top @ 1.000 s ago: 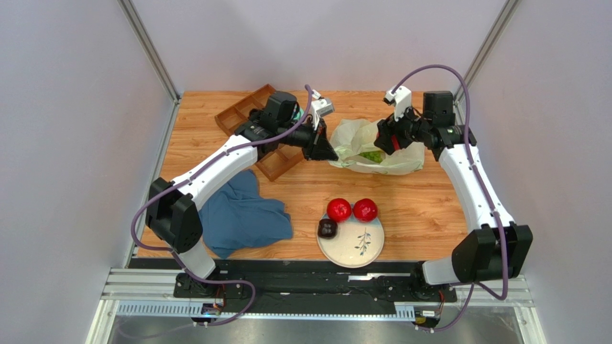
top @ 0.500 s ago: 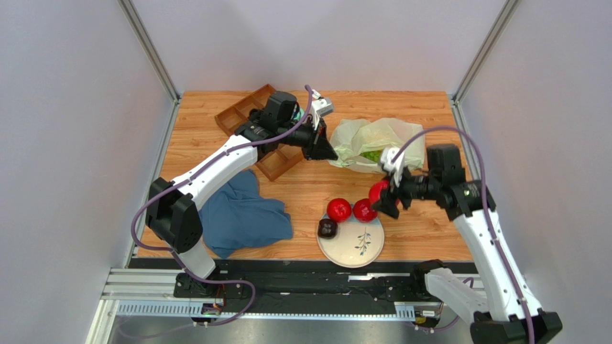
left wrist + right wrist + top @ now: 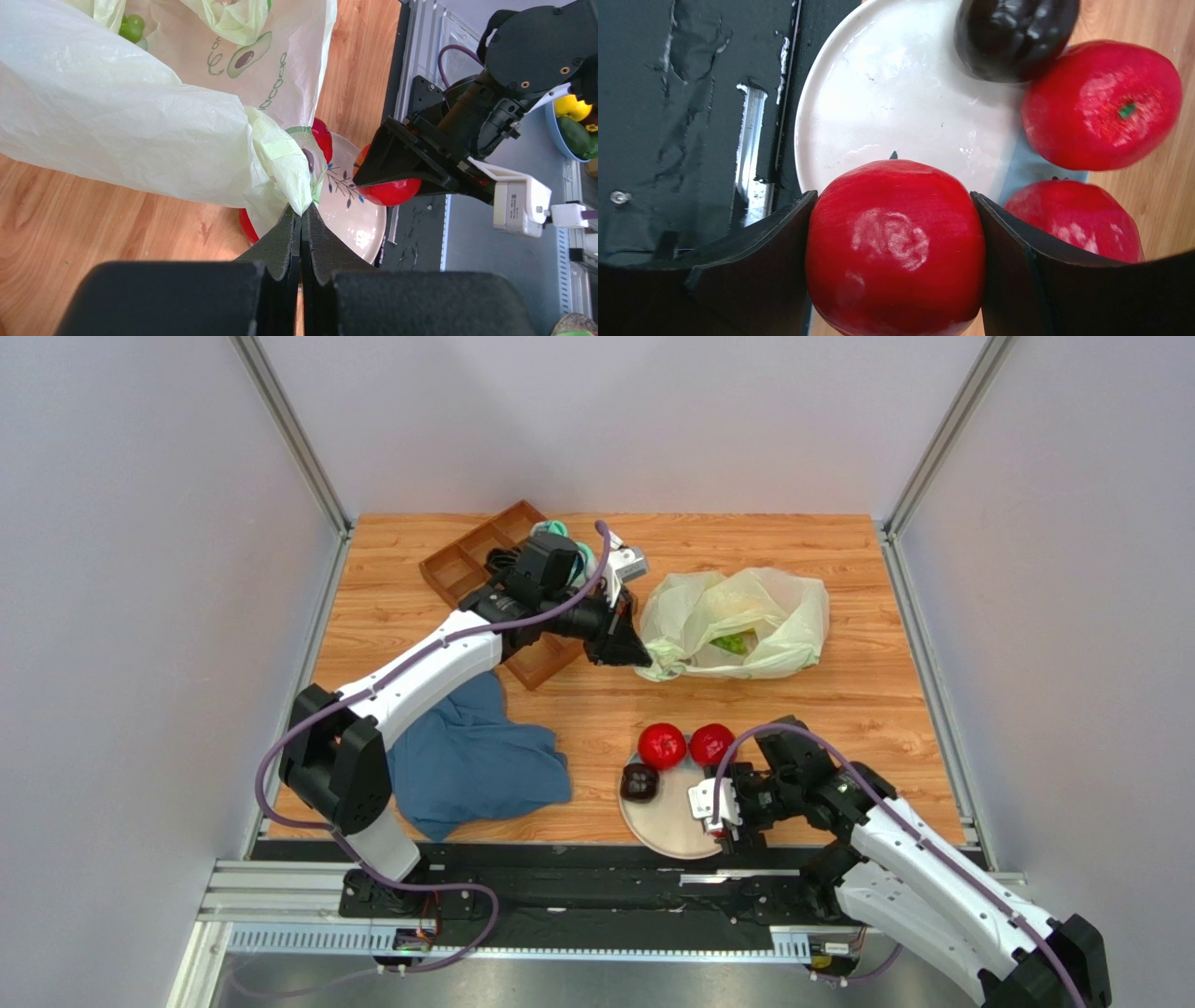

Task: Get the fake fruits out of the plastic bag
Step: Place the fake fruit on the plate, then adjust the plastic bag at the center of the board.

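Note:
The pale yellow-green plastic bag [image 3: 737,623] lies at the back of the table with a green grape bunch [image 3: 727,641] inside. My left gripper [image 3: 627,647] is shut on the bag's left edge; the wrist view shows the film pinched at the tips of the gripper [image 3: 302,210]. My right gripper [image 3: 716,802] is shut on a red apple [image 3: 896,245] just above the white plate [image 3: 659,826]. Two red apples [image 3: 662,745] [image 3: 711,744] and a dark purple-brown fruit [image 3: 640,781] sit at the plate's far rim.
A brown compartment tray [image 3: 484,567] with a teal cable [image 3: 554,529] stands at the back left under my left arm. A dark blue cloth [image 3: 477,756] lies front left. The black rail [image 3: 561,875] runs along the near edge.
My right arm has swung from the bag down to the plate at the front, carrying a red apple. My left gripper has kept its hold on the bag, which now lies more spread out.

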`<state>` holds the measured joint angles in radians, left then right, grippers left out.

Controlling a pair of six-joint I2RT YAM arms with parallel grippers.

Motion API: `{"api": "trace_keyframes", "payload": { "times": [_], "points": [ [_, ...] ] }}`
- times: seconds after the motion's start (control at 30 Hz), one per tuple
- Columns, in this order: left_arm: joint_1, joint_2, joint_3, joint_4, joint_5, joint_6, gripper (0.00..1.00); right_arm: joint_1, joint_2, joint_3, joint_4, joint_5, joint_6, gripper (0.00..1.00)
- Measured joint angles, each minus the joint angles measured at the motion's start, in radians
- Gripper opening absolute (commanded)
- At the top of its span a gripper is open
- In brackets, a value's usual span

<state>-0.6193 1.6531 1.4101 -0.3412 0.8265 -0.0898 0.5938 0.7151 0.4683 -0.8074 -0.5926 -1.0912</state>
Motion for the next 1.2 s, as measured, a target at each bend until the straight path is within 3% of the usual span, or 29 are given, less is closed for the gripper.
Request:
{"api": "trace_keyframes", "payload": {
  "times": [0.1, 0.2, 0.47, 0.67, 0.77, 0.97, 1.1, 1.2],
  "points": [
    [0.000, -0.011, -0.018, 0.000, -0.003, 0.000, 0.00, 0.013, 0.028, -0.019, 0.025, 0.024, -0.071, 0.82],
    [0.000, -0.023, -0.031, 0.002, -0.005, 0.001, 0.00, 0.013, 0.031, -0.030, 0.029, 0.050, -0.130, 1.00],
    [0.000, -0.036, -0.037, 0.002, -0.005, 0.001, 0.00, 0.013, -0.144, 0.037, -0.060, 0.075, -0.202, 0.99],
    [0.000, -0.055, -0.058, 0.016, 0.000, -0.003, 0.00, -0.044, -0.079, 0.389, -0.080, 0.091, -0.108, 0.89],
    [0.000, -0.059, -0.060, 0.017, 0.003, -0.005, 0.00, -0.142, 0.076, 0.583, -0.015, 0.081, 0.000, 0.76],
    [0.000, -0.062, -0.060, 0.017, 0.004, -0.005, 0.00, -0.283, 0.573, 0.972, 0.113, 0.100, 0.250, 0.37],
    [0.000, -0.068, -0.060, 0.031, 0.002, -0.006, 0.00, -0.289, 0.824, 1.053, 0.075, 0.145, 0.301, 0.25],
    [0.000, -0.072, -0.058, 0.030, 0.002, -0.010, 0.00, -0.295, 0.909, 1.025, -0.027, 0.193, 0.317, 0.24]
  ]
}}
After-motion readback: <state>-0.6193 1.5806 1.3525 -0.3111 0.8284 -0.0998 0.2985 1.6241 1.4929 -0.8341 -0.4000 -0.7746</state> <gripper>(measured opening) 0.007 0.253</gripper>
